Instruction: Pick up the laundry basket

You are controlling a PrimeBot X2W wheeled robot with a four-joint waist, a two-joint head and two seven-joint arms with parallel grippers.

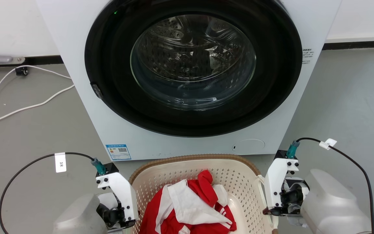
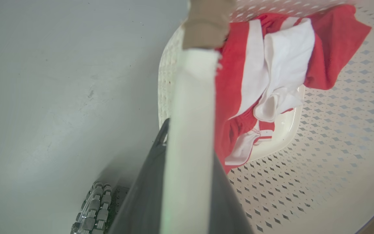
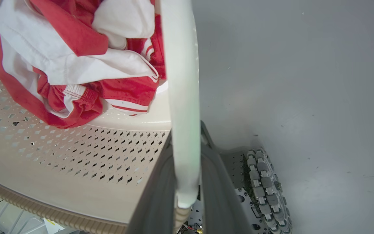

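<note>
The laundry basket (image 1: pixel 235 182) sat on the grey floor (image 1: pixel 342 97) directly in front of the washing machine (image 1: pixel 76 48), its brown far rim close to the machine's lower front panel, with only a narrow strip of floor between them. Red and white clothes (image 1: pixel 190 204) lay bunched in the bottom, below the rim and away from the far wall. The left hand (image 2: pixel 189 146) was closed around the basket's white left handle (image 2: pixel 190 113), one dark finger on each side of the bar and no gap visible. The right hand (image 3: pixel 187 136) gripped the right handle (image 3: pixel 180 81) in the same way. Both wrists stood just outside the basket's side walls. Open floor stretched away on the outer side of each hand. To the left, a white cable (image 1: pixel 28 105) trailed across it, well apart from the basket. The robot's ribbed wheel (image 3: pixel 265 182) lay near the right hand's fingers, below the handle.
</note>
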